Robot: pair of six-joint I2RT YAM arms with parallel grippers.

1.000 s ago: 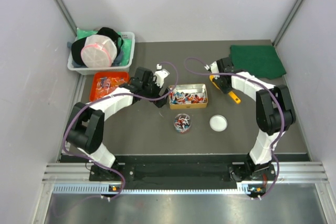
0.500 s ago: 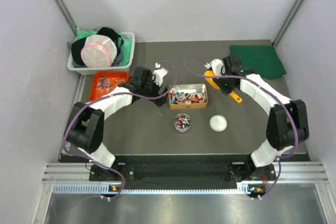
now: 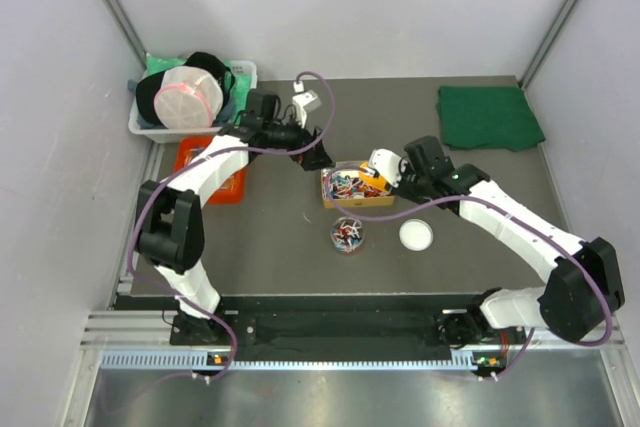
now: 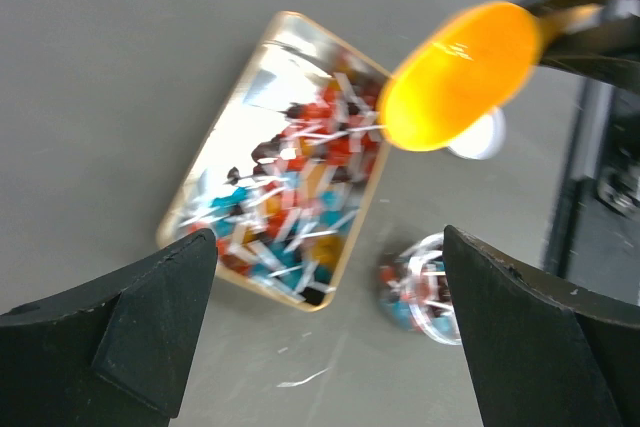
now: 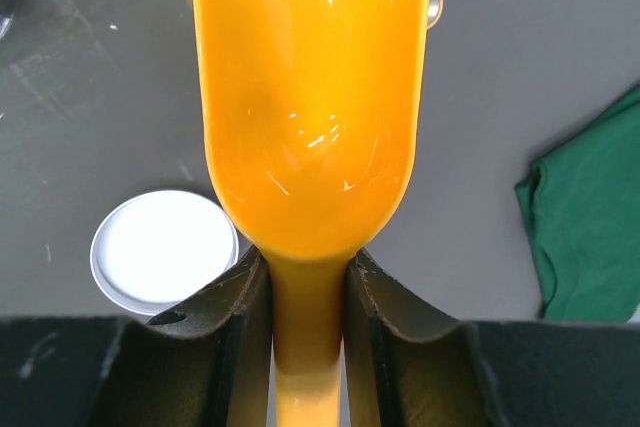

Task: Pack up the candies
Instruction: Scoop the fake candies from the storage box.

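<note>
The candies [image 3: 352, 184] fill an open gold tin [image 3: 326, 190] at the table's middle; they also show in the left wrist view [image 4: 290, 202]. More candies lie in a small clear jar [image 3: 348, 235], seen too in the left wrist view [image 4: 424, 289]. My right gripper [image 3: 392, 175] is shut on the handle of the orange scoop [image 3: 373, 184], with the bowl over the tin's right end. In the right wrist view the fingers [image 5: 235, 322] clamp the scoop [image 5: 310, 97], whose bowl looks empty. My left gripper [image 3: 317, 155] is open and empty, raised behind the tin's left end.
A white jar lid [image 3: 416, 235] lies right of the jar. A red tray [image 3: 195, 162] of candies sits at the left, partly under my left arm. A white bin [image 3: 240, 107] of caps stands at the back left. A green cloth [image 3: 490, 115] lies at the back right.
My right arm has swung from the back right toward the middle, carrying the scoop to the tin's right end. My left gripper has risen and drawn back from the tin's left end.
</note>
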